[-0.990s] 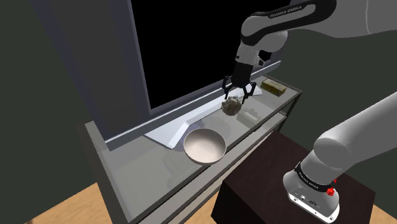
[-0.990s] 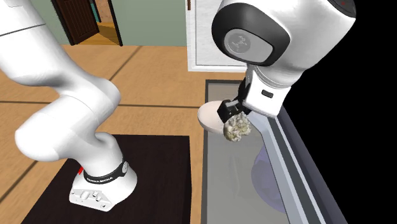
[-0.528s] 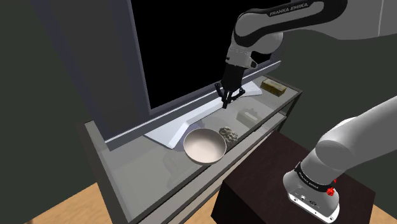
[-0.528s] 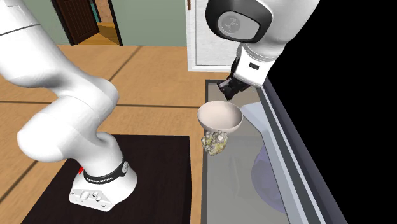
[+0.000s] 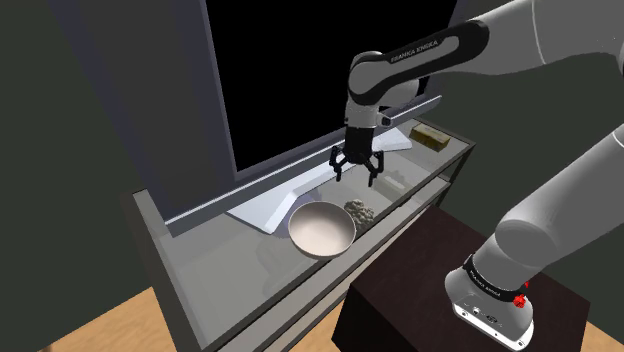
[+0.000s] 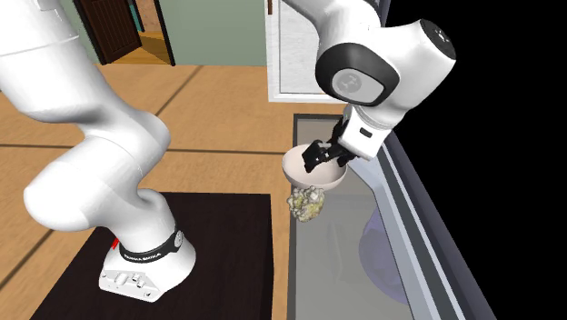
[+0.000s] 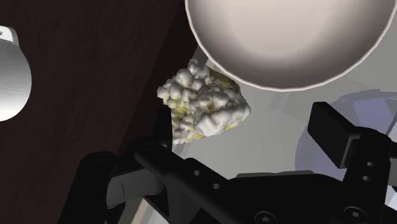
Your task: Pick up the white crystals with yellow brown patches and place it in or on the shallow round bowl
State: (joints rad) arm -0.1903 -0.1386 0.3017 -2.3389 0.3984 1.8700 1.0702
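The white crystals with yellow-brown patches [image 5: 358, 210] lie on the glass table [image 5: 222, 268], right beside the shallow round white bowl [image 5: 322, 230] and outside it. From the second exterior view the crystals [image 6: 307, 204] sit just in front of the bowl [image 6: 313, 170]. My black gripper [image 5: 356, 172] hangs open above the table, a little above the crystals and the bowl's far rim, holding nothing. In the wrist view the crystals [image 7: 203, 105] rest against the bowl's rim [image 7: 289, 38], ahead of the gripper [image 7: 249, 130] and nearer one of its fingers [image 7: 163, 125].
A large black screen stands along the back of the table on a pale flat foot [image 5: 262, 211]. A tan box [image 5: 432, 137] and a small pale object [image 5: 390, 182] lie toward the shoulder view's right. The dark stand [image 5: 430, 290] adjoins the table's front edge.
A second ago the gripper held the crystals in the air. They have dropped onto the table beside the bowl. The gripper shut, then opened again, moving down toward the shoulder view's left.
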